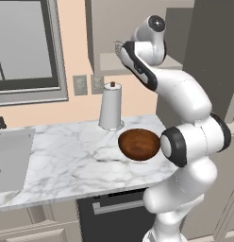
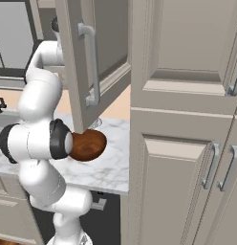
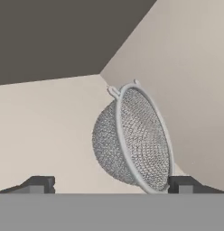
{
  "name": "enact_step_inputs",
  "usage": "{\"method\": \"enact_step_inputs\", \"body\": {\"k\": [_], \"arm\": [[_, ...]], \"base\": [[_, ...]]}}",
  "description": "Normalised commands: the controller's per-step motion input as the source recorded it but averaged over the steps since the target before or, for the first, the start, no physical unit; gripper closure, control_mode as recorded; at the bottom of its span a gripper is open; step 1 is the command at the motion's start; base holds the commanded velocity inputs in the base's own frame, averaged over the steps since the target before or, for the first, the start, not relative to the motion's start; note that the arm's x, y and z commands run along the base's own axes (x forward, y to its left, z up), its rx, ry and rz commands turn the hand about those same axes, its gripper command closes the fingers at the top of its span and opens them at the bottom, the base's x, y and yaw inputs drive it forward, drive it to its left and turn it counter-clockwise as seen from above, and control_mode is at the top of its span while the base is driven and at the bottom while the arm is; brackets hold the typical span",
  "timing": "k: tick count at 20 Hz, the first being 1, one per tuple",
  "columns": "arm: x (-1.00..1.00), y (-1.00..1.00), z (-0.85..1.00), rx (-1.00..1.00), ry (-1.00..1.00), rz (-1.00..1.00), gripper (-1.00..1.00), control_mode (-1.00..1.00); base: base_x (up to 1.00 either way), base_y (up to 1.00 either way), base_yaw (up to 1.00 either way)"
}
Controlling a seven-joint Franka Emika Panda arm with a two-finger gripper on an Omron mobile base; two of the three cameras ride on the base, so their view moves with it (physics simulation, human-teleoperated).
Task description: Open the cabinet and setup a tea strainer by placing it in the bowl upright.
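The cabinet (image 1: 137,23) stands open, and its door (image 2: 75,62) with the silver bar handle swings out toward the right base camera. The tea strainer (image 3: 132,140), a small silver mesh basket, lies tipped on its side on the inner shelf in the corner; a bit of its wire shows at the shelf edge (image 1: 117,45). My gripper (image 3: 111,185) reaches into the cabinet and is open, one dark fingertip (image 3: 39,184) to each side of the strainer, nothing held. The reddish-brown bowl (image 1: 139,144) sits on the marble counter below, beside my arm.
A white paper towel roll (image 1: 111,108) stands on the counter behind the bowl. A sink (image 1: 10,156) lies at the far left. The open door hangs over the bowl (image 2: 89,145). Tall cabinets (image 2: 182,119) wall off the right side.
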Motion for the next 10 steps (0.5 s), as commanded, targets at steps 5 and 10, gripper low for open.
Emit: {"method": "enact_step_inputs", "body": {"k": [5,10], "arm": [[0.20,0.00,0.00,0.00,0.16,0.00,-1.00,-1.00],[0.06,0.00,0.00,0.00,0.05,0.00,-1.00,-1.00]], "base": [[0.00,0.00,0.00],[0.00,0.00,0.00]]}}
